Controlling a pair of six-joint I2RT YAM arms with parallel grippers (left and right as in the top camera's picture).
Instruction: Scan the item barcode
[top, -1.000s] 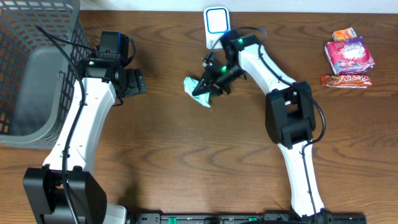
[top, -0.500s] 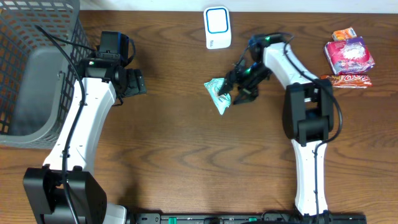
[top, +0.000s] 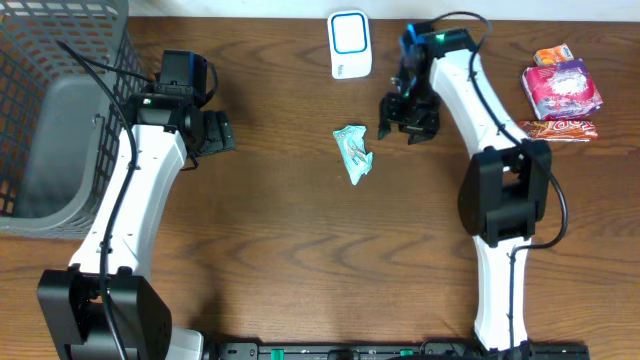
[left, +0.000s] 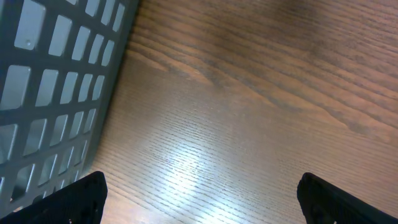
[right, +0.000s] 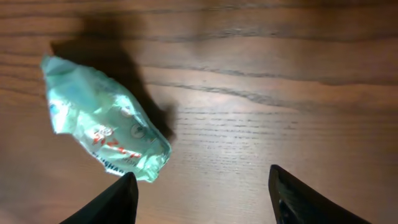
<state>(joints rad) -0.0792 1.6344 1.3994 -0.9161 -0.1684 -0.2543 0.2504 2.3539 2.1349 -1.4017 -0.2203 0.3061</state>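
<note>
Two claws, both empty: the right gripper (top: 408, 120) hangs with jaws apart just beside the teal packet (top: 352, 155), which lies loose on the table (top: 280, 250) near the scanner (top: 350, 44). The left gripper (top: 210, 132) gapes wide by the basket (top: 60, 100). Whether its barcode is read, I cannot tell; more snacks (top: 562, 88) wait at the right.

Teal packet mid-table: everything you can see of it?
The teal packet is a small crumpled pouch of glossy film with red and dark print. It lies flat on the wooden table, long axis diagonal. Only the table touches it; the right gripper, fingers open, stands beside it, apart.
</note>
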